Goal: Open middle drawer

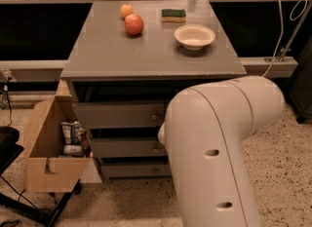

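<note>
The middle drawer (124,148) is the second of three grey fronts under the grey table top (146,55). Its small round knob (156,149) shows just left of my arm. It looks shut, in line with the top drawer (117,115) and the bottom drawer (131,170). My big white arm link (219,148) covers the right half of all three fronts. My gripper is hidden behind this link, somewhere near the drawer fronts, and I cannot see it.
On the table stand a red apple (133,24), an orange (126,10), a green sponge (174,15) and a pale bowl (194,36). An open cardboard box (48,172) with snack packets (73,136) sits on the floor left of the drawers. A black stand (9,148) is at far left.
</note>
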### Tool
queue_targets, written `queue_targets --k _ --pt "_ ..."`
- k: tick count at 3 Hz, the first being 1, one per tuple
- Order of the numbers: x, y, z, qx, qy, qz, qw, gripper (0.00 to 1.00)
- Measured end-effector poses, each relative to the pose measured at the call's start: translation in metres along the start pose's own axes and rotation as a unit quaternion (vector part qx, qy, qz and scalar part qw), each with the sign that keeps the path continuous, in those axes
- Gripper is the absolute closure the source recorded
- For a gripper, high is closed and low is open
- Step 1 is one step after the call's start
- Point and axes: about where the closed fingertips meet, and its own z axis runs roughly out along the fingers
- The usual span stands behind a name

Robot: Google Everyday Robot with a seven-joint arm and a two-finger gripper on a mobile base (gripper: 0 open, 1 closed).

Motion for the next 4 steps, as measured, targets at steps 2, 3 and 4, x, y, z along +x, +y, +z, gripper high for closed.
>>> queue_targets --k 2,3,4 --pt "0.0002 -0.0008 -0.0028 0.000 0.000 0.000 1.0000 0.83" --pt "0.0003 -0.0012 -0.0045 0.000 0.000 0.000 1.0000 0.60" --pt "0.0004 -0.0014 -0.0050 0.000 0.000 0.000 1.0000 0.36"
